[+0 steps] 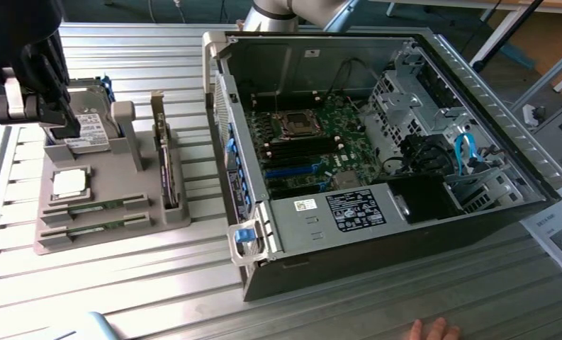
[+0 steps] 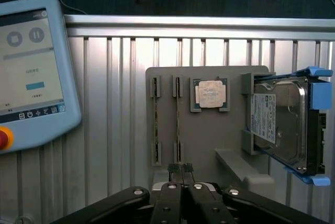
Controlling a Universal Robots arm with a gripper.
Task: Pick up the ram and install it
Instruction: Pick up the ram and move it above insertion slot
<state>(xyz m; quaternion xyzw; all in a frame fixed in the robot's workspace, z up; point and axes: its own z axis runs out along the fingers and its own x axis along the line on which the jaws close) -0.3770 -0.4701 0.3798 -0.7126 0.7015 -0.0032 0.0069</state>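
Plainly the claw (image 2: 181, 171) is pinched shut with nothing in it; in the wrist view its two dark fingers (image 2: 175, 171) press together. The ram (image 2: 178, 121) lies on edge in a slot of the grey tray (image 2: 209, 145), just past the fingertips and in line with them. A second stick (image 2: 155, 121) sits in the next slot, on the side away from the processor (image 2: 211, 94). The drive (image 2: 277, 122) rests in its blue-railed cradle at the tray's other end.

From the exterior view the claw (image 1: 66, 127) hangs above the tray (image 1: 91, 241) at the drive (image 1: 87, 131) end. It is clear of the ram (image 1: 96, 207), which sits low in its slot on the far side of the processor (image 1: 70, 183) from the claw. That view also takes in the open case (image 1: 375, 142) on the desk (image 1: 167, 297), to the exterior view's right of the tray, with its motherboard (image 1: 309, 142) bare — and a hand (image 1: 436, 329) at the desk's edge. The wrist view gives the pendant (image 2: 31, 67) beside the tray, its screen lit.
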